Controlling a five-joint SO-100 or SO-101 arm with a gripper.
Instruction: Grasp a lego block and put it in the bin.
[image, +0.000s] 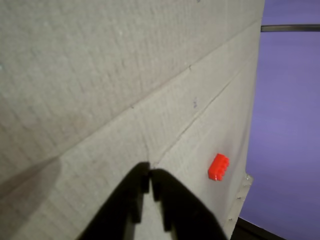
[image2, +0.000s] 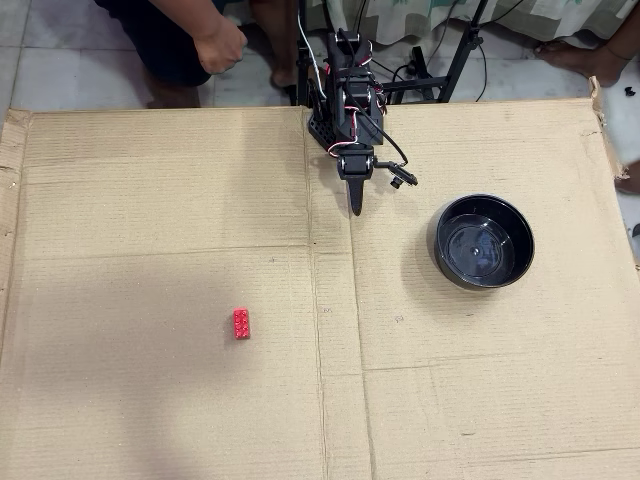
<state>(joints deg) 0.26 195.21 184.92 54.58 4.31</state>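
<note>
- Fingers (image: 150, 172) rise from the bottom edge of the wrist view as two black prongs, their tips pressed together with only a thin slit between them lower down; they are closed and hold nothing.
- Right of the fingers in the wrist view, and slightly lower than their tips, the lego block (image: 219, 167) lies flat on the cardboard-covered desk (image: 100, 75), close to the cardboard's right edge and well apart from the tips.
- Beyond that edge the wrist view shows a purple surface (image: 290, 125); the bin does not appear here.
- Seen in the overhead view, the fingers (image2: 356, 208) point down the picture from the black arm (image2: 345, 95) at the top edge of the desk (image2: 150, 180), narrowing to a single closed point above the cardboard.
- Below and to the left of the fingers in the overhead view, the lego block (image2: 241, 323) rests alone on the cardboard, studs up, long side running up and down the picture.
- Right of the fingers and a little lower, the bin (image2: 436, 240) sits upright on the cardboard, its shiny inside empty.
- Above the fingers to the left, a person's hand (image2: 220, 45) shows off the cardboard.
</note>
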